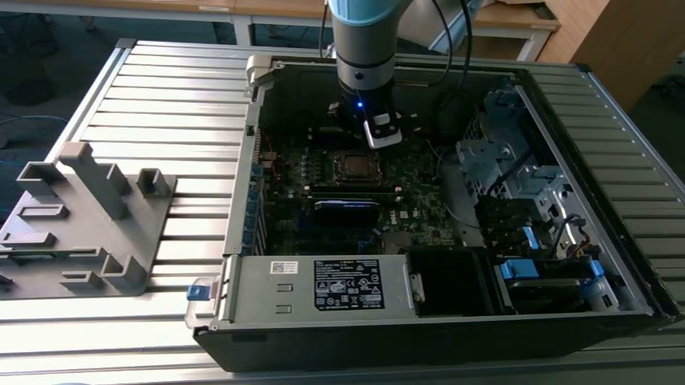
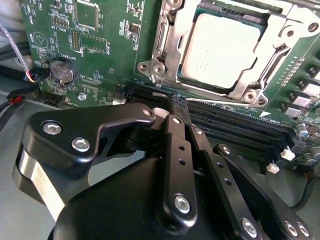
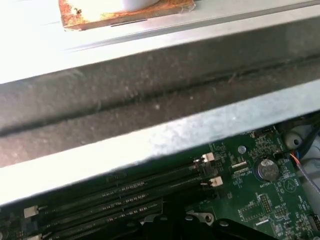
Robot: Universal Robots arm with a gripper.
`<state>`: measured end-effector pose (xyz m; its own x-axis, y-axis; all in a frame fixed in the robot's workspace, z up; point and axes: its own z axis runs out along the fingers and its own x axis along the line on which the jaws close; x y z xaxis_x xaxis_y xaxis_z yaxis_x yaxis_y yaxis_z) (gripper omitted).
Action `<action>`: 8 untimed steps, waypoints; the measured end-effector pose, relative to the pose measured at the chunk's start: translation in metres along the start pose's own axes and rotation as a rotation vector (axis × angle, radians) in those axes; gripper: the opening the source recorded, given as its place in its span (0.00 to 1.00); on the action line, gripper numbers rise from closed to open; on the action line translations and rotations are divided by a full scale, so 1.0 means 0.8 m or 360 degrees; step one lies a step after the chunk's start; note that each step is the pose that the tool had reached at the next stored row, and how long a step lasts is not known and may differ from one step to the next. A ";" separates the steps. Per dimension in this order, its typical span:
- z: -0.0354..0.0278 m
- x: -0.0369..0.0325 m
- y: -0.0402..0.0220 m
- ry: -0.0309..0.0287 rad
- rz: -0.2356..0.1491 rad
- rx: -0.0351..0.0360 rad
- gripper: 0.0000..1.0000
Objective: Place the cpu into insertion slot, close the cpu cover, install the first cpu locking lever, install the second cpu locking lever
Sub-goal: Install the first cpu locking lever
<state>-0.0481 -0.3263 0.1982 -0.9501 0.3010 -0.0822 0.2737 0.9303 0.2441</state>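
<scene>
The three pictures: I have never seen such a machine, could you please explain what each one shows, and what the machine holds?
The exterior view shows a robot arm reaching down into an open computer case that lies on a slatted metal table. Its end effector hangs just above the green motherboard. A grey plastic fixture stands on the exterior view's left. The two wrist views come from cameras riding on the arm. In the second wrist view the cpu already sits in the insertion slot, with the cpu cover around it, above the black end effector. I see nothing held. The first wrist view shows the memory slots.
</scene>
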 end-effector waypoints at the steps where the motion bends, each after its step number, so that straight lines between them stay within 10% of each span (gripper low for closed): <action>1: 0.0000 0.0000 0.0000 -0.00025 -0.0001 0.0009 0.11; 8: 0.0009 0.0008 0.0020 -0.00063 -0.0003 0.0022 0.11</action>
<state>-0.0482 -0.3245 0.1979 -0.9501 0.2998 -0.0866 0.2737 0.9338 0.2303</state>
